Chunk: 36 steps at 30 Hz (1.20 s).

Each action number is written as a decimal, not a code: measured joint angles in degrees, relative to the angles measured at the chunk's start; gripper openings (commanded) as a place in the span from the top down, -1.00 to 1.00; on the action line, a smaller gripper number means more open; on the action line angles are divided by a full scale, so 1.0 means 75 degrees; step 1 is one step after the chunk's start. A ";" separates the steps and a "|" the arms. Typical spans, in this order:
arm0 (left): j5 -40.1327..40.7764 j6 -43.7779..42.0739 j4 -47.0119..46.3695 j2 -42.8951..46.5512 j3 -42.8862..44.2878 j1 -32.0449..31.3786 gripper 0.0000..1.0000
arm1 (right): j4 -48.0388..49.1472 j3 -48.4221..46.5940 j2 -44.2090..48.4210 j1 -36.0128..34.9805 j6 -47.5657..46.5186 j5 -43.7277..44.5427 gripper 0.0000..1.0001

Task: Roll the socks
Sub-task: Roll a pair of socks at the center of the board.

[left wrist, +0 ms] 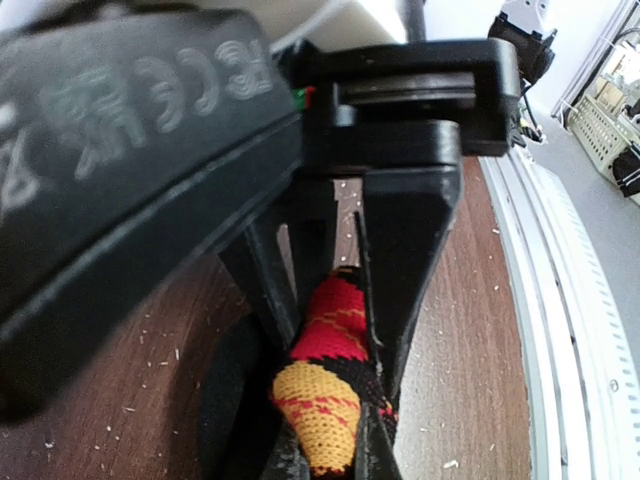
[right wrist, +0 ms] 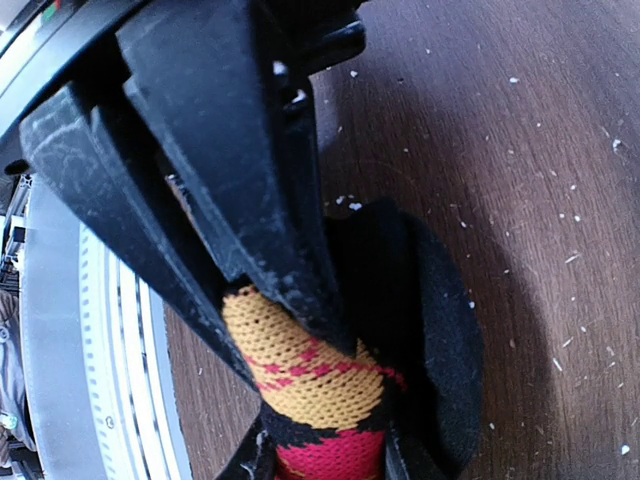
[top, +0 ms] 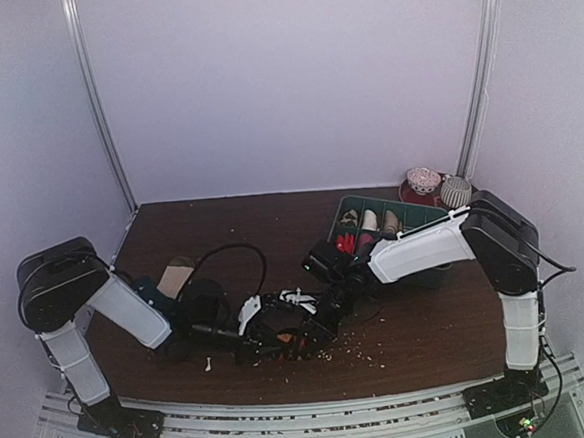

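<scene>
Locate the bench (top: 243, 227). The argyle sock (left wrist: 325, 320) sits near its front edge, roughly centred. Its long axis appears to run left to right, from one pincer to the other. The left pincer (left wrist: 335, 440) is clamped on the sock, and the right pincer (right wrist: 300, 370) grips it too. Neither arm is nearer. Expect any roll to turn about that axis.

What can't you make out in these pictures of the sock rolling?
1. Argyle sock, whole shape: both wrist views cut it off at the bottom edge, with the left end effector and right end effector clamped over it; the top view shows only a dark tangle there.
2. Green tray, contents: too small in the top view.
</scene>
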<state>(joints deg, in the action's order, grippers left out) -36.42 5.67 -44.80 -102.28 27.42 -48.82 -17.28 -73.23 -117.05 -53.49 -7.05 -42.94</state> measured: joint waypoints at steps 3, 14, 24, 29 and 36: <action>0.0000 0.0105 0.0207 -0.0009 0.0093 0.0000 1.00 | -0.0052 -0.0015 0.0000 0.0003 0.0003 0.0015 0.37; 0.0417 0.1221 0.0554 -0.0128 0.0388 -0.0157 1.00 | -0.0029 0.0414 0.0752 -0.0029 0.0318 0.1361 -0.01; 0.0484 0.1918 0.0256 -0.0373 0.0455 -0.0149 1.00 | 0.0609 0.0874 0.2699 0.0137 0.0131 0.3319 -0.56; 0.0455 0.1979 0.0122 -0.0460 0.0478 -0.0149 1.00 | 0.1329 0.1425 0.3958 0.0137 -0.0079 0.5123 -1.00; 0.0458 0.1973 0.0187 -0.0507 0.0586 -0.0149 1.00 | 0.2719 0.2256 0.5560 0.0154 -0.0181 0.7388 -1.00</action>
<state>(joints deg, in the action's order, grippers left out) -32.99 20.47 -43.40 -106.08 31.81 -49.93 3.11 -56.31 -75.35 -52.34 -8.40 12.47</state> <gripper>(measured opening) 0.081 1.000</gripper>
